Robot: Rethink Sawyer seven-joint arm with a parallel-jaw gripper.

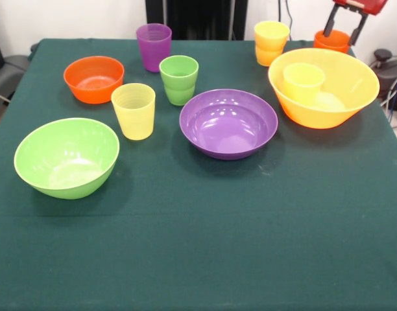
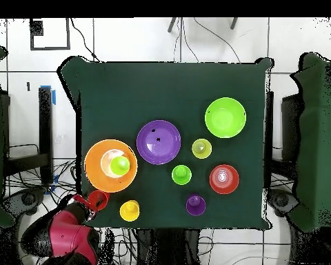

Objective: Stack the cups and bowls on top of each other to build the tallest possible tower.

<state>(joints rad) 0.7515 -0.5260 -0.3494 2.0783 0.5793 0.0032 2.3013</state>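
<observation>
- Bowls and cups stand spread over the green table [image 1: 198,259], and no pile rises higher than one cup set inside one bowl.
- Nearest, at the left in the front view, sits the deep lime green bowl [image 1: 67,157] [image 2: 225,117], upright and alone.
- Behind it the pale yellow cup [image 1: 133,111] [image 2: 201,148] stands upright; right of it, mid-table, lies the wide purple bowl [image 1: 228,123] [image 2: 158,141].
- Just beyond the pale yellow cup, the lime green cup [image 1: 179,80] [image 2: 181,174] stands between it and the purple cup.
- At the right, the large yellow-orange bowl [image 1: 341,97] [image 2: 99,176] holds a yellow-green cup [image 1: 303,83] [image 2: 120,165] upright inside it, toward its left side.
- Farther left, the small orange bowl [image 1: 94,79] [image 2: 224,179] rests open side up.
- Near the far edge stand the purple cup [image 1: 154,46] [image 2: 195,205] and, to the right, the yellow-orange cup [image 1: 271,43] [image 2: 129,210].
- At the far right corner the orange cup [image 1: 332,41] [image 2: 97,200] stands upright.
- Directly above that cup hangs the gripper [image 1: 344,31] [image 2: 87,206], its two dark fingers [image 1: 328,24] spread apart, their tips at about the cup's rim; whether they touch it cannot be told.
</observation>
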